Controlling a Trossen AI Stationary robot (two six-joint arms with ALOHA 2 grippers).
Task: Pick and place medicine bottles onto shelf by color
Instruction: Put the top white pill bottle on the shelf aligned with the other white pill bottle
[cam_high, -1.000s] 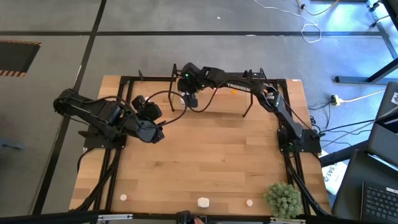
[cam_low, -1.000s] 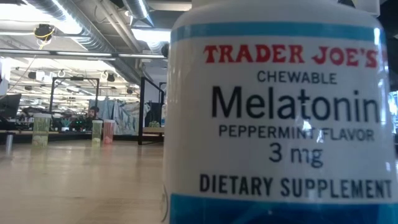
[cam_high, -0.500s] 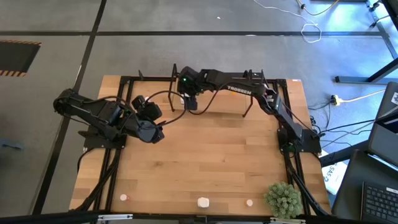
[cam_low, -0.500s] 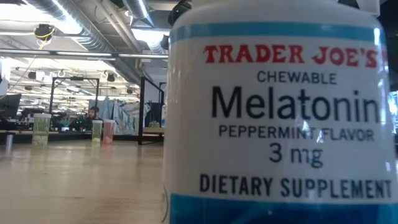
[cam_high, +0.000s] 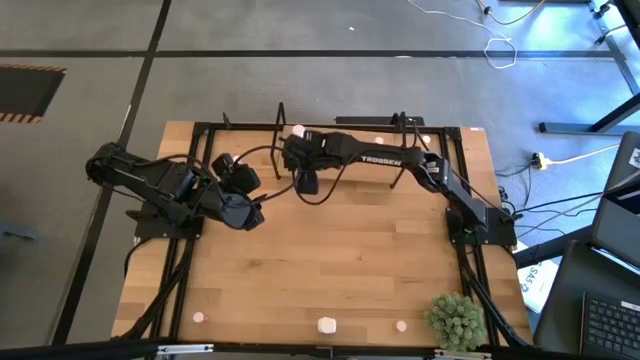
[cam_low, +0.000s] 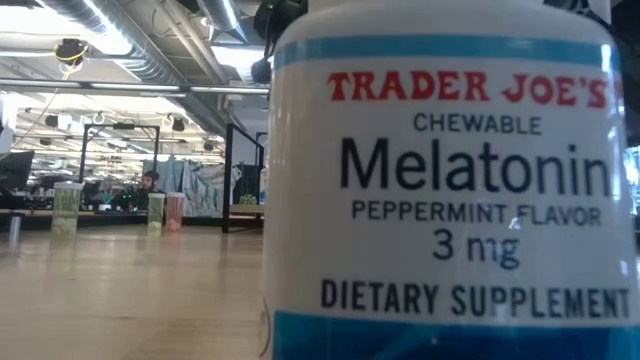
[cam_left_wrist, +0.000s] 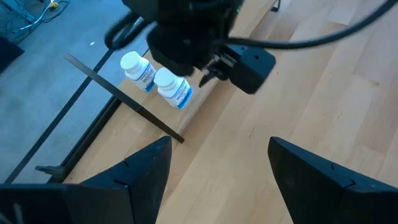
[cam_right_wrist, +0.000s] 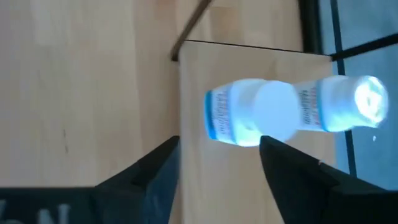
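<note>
Right hand (cam_right_wrist: 214, 165) hangs parted and empty over the shelf's (cam_right_wrist: 193, 93) left end, above two smooth white cylindrical medicine bottles (cam_right_wrist: 249, 115) on its pale base. Left hand (cam_left_wrist: 214, 165) gapes wide, empty, over the wooden tabletop (cam_high: 340, 260).

We hold our right arm stretched far across, its claw (cam_right_wrist: 217, 165) with fingers apart. Our left arm waits folded, its claw (cam_left_wrist: 214, 165) wide open.

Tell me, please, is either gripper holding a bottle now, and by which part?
Nothing is held. The right gripper is open beside two white bottles standing on the shelf; the left gripper is open and empty.
</note>
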